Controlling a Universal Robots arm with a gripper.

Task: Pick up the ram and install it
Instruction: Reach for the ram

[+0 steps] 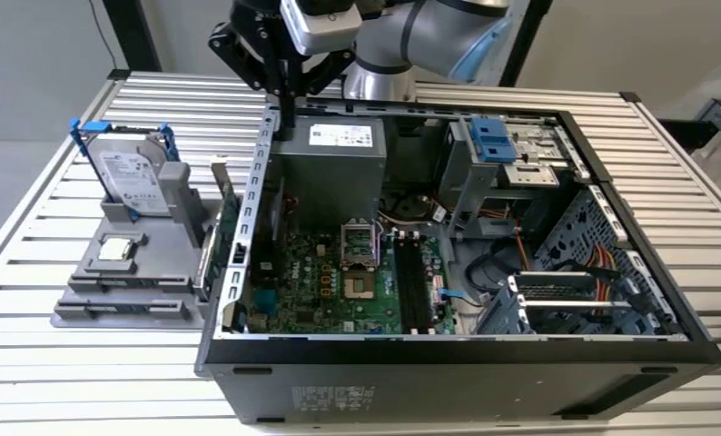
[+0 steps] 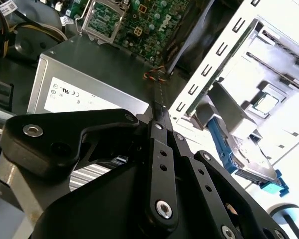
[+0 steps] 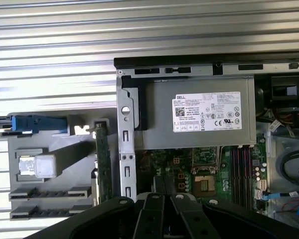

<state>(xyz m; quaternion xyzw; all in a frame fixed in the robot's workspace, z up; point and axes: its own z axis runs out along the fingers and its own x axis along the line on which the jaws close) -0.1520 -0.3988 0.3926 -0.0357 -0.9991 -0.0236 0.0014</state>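
Observation:
A slim dark green board, which I take for an expansion card, stands on edge at the side of the grey holder (image 1: 94, 318) nearest the computer case. It also shows in both wrist views (image 3: 103, 164) (image 2: 222, 67). My gripper (image 1: 285, 113) hangs over the case's back corner, above the power supply (image 1: 330, 154) and apart from the ram. Its black fingers (image 2: 157, 107) meet at the tips with nothing between them, as the first wrist view confirms (image 3: 160, 184). The black motherboard slots (image 1: 409, 277) (image 3: 241, 169) lie lower in the open case.
The holder also carries a silver hard drive in a blue frame (image 1: 131, 173) and a small square processor chip (image 1: 118, 247). The open computer case (image 1: 458, 372) has upright metal walls, a drive cage and cables on the exterior view's right. A ribbed metal table lies underneath.

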